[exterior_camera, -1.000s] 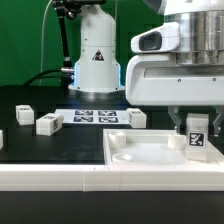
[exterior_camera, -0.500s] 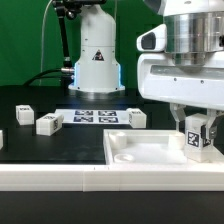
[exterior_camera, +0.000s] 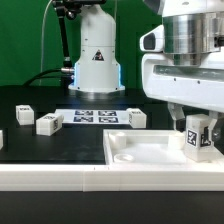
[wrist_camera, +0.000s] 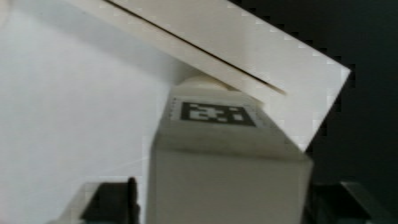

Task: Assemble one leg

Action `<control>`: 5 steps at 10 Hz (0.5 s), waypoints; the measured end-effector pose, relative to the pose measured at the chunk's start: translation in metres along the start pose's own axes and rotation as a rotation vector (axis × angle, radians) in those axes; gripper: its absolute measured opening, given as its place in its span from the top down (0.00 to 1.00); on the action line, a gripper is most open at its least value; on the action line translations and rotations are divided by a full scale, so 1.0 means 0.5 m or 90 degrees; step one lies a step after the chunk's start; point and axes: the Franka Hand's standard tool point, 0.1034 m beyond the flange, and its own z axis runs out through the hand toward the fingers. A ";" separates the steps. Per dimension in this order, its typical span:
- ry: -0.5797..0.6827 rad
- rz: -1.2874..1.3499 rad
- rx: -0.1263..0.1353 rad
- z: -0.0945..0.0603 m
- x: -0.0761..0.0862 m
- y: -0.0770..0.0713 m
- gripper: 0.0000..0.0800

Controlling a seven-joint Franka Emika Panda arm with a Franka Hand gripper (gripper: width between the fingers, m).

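Rotated since moments ago, small white tagged plastic leg (exterior_camera: 198,138), loose between opening fingers, stands at corner of flat white panel (exterior_camera: 150,158); seating looks unfinished.

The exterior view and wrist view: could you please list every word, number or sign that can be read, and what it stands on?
No words or numbers are readable in either view.
Triangular sign on the background robot base: too blurred to read.
Square tag marks, no letters, on the leg, the marker board and the loose blocks.
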 end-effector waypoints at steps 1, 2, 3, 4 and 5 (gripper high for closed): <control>0.001 -0.040 0.002 -0.002 0.002 -0.002 0.25; 0.002 -0.062 -0.001 -0.002 -0.004 -0.004 0.20; 0.001 -0.104 -0.001 -0.001 -0.014 -0.008 0.20; 0.000 -0.185 -0.001 -0.001 -0.019 -0.010 0.19; -0.001 -0.251 -0.006 -0.002 -0.027 -0.014 0.19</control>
